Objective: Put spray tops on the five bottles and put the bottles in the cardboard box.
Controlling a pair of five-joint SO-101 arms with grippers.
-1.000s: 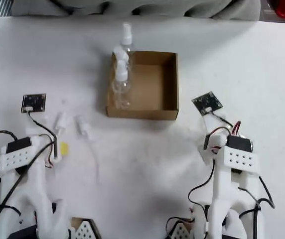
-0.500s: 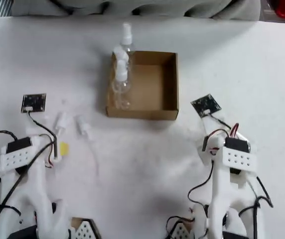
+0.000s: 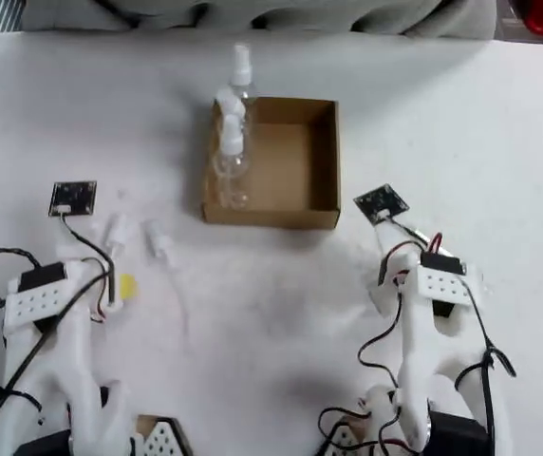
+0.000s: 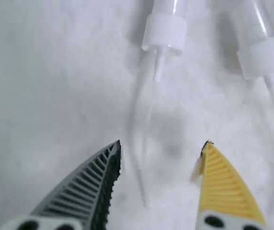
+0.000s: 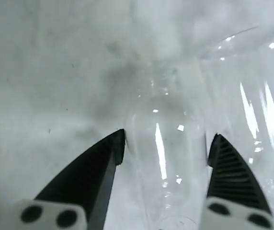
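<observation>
Starting at lower left of the high view, the left gripper (image 4: 162, 143) stands wide open over the table (image 3: 499, 142), with two spray tops (image 4: 163, 33) lying just beyond it. At lower right, the right gripper (image 5: 169, 135) spreads wide astride a clear bottle (image 5: 165, 158). At upper centre sits the cardboard box (image 3: 321, 161), with capped bottles (image 3: 231, 166) at its left wall.

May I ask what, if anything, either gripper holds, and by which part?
Nothing: the left gripper hangs open near a spray top; the right gripper, open, straddles the body of a bottle.
</observation>
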